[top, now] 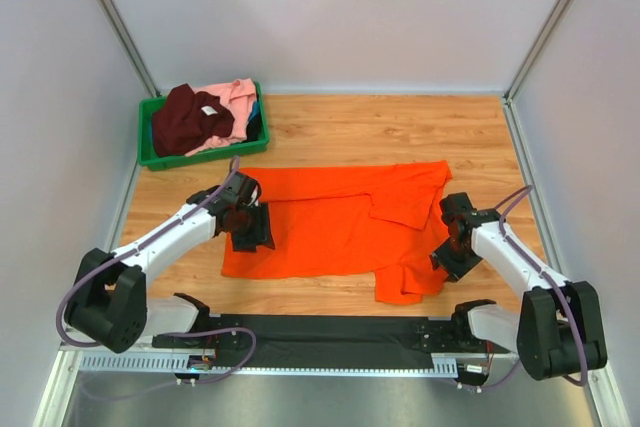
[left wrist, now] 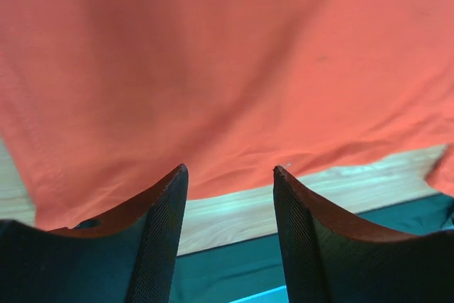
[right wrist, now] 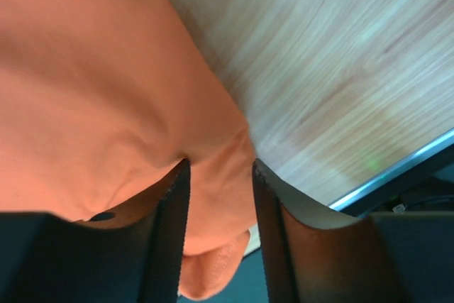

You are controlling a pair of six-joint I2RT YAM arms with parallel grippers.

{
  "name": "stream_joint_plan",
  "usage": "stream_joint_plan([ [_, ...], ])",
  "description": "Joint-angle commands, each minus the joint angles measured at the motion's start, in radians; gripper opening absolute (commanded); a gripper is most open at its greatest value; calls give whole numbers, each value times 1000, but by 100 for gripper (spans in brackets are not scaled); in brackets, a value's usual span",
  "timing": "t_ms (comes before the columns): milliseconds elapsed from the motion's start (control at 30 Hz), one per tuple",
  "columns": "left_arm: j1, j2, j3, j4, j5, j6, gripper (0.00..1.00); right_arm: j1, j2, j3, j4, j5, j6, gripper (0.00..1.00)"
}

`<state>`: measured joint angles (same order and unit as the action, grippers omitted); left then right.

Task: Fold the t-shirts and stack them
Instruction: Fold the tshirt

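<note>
Nearest to me, at the bottom of the top view, a black strip [top: 330, 332] runs between the two arm bases, and just beyond it the orange t-shirt [top: 330, 222] lies flat on the wooden table [top: 400, 127], in the middle of the frame. Its long axis goes from left to right across the picture, with one sleeve folded over toward the lower right. This is the relation that matters: each arm stands at one short end of the shirt. The left gripper [top: 248, 227] is at the left edge of the cloth. In its wrist view the left gripper [left wrist: 230, 168] has its fingers spread apart with nothing between them, and the orange t-shirt [left wrist: 227, 69] fills the upper part of the frame just beyond the fingertips. The right gripper [top: 452, 247] is at the right edge. In its wrist view the right gripper [right wrist: 220, 161] is also spread, but here a fold of the orange t-shirt [right wrist: 92, 90] passes into the gap, so I judge the fingers straddle the cloth without pinching it yet. The right arm therefore seems closer to a hold. Farther away, in the upper left of the top view, a green bin [top: 148, 159] contains the maroon t-shirt [top: 190, 119] and the pink t-shirt [top: 238, 97], both crumpled and not yet folded.
</note>
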<state>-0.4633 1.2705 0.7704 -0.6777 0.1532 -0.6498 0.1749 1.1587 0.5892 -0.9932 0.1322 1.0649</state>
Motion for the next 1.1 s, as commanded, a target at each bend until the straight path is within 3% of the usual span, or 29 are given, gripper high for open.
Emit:
stream_joint_plan([
  [0, 44, 1, -28, 4, -66, -47, 59, 3, 9, 53, 67, 157, 9, 40],
  [133, 90, -43, -54, -6, -116, -44, 59, -18, 80, 90, 100, 205, -31, 21],
  [233, 123, -46, -48, -19, -132, -45, 59, -25, 148, 112, 131, 236, -52, 13],
  [400, 143, -14, -69, -7, -149, -50, 59, -52, 252, 120, 195, 251, -100, 10],
  [600, 150, 79, -56, 39, -152, -66, 59, -139, 338, 161, 258, 279, -175, 10],
  [733, 150, 173, -22, 76, -152, -83, 59, -166, 387, 277, 294, 268, -230, 11],
  [833, 150, 217, 41, 60, -152, -79, 58, -167, 444, 365, 245, 256, -263, 13],
  [867, 150, 224, 59, 37, -182, -76, 58, -166, 453, 430, 157, 250, -264, 14],
  [967, 150, 134, 73, -20, -231, -63, 57, -166, 402, 463, -11, 201, -241, 28],
  [1067, 150, -4, 40, -71, -253, -79, 58, -166, 221, 352, -38, 66, -185, 41],
])
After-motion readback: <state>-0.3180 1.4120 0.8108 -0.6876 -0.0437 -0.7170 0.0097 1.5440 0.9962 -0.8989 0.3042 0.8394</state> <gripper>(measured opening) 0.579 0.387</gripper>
